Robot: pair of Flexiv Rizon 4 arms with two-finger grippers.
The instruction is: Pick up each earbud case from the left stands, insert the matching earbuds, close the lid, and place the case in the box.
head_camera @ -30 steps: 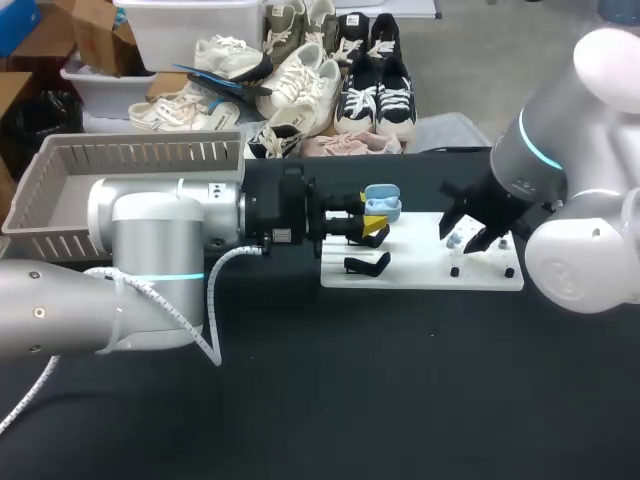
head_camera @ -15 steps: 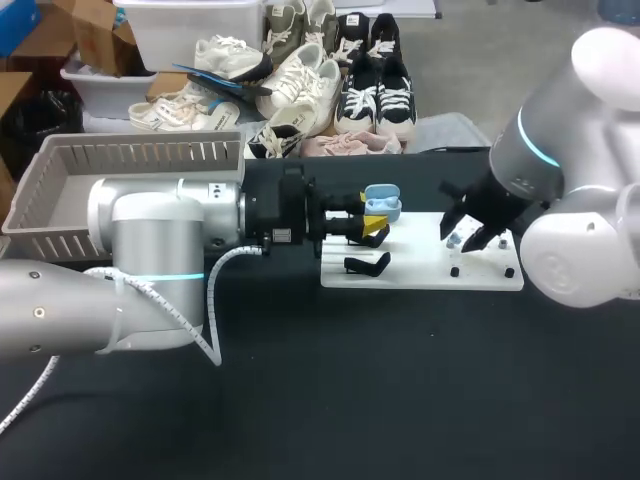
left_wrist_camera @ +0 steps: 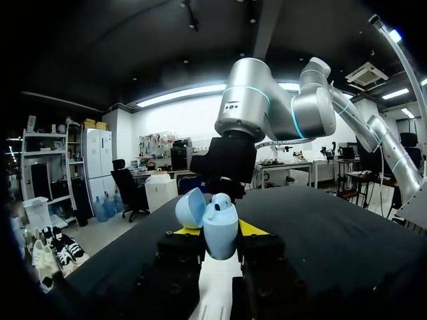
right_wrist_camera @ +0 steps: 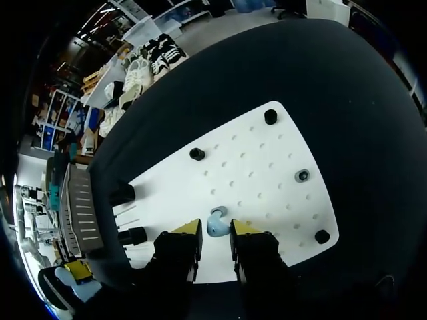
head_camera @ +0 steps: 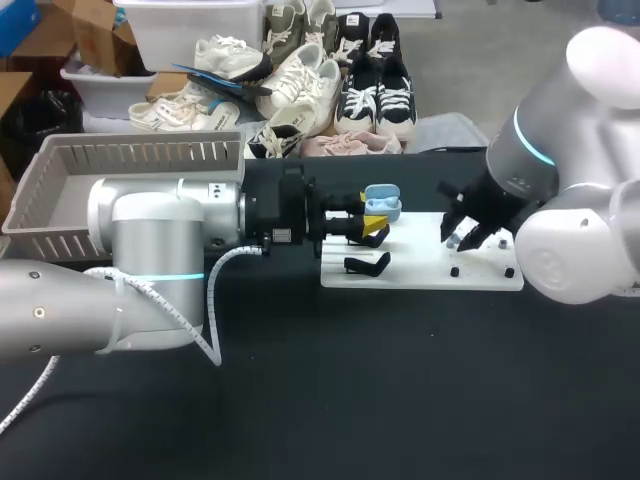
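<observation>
I work in a robotics lab, at a test bench: my left arm [head_camera: 170,240] and right arm [head_camera: 570,200] flank a black counter [head_camera: 400,400] carrying a white perforated fixture board [head_camera: 420,272] studded with black pegs [right_wrist_camera: 197,154], with a slatted grey box [head_camera: 140,150] at its far left corner.

Silver left arm [head_camera: 150,240], white right arm [head_camera: 580,250], cyan ring lights [head_camera: 535,148], coiled white cable [head_camera: 209,305], yellow fingertips [right_wrist_camera: 189,227]

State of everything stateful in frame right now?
left gripper: shut on earbud case.
earbud case: lid open.
right gripper: open, straddling earbud.
earbud: lying on white board, not gripped.
black stand: empty.
</observation>
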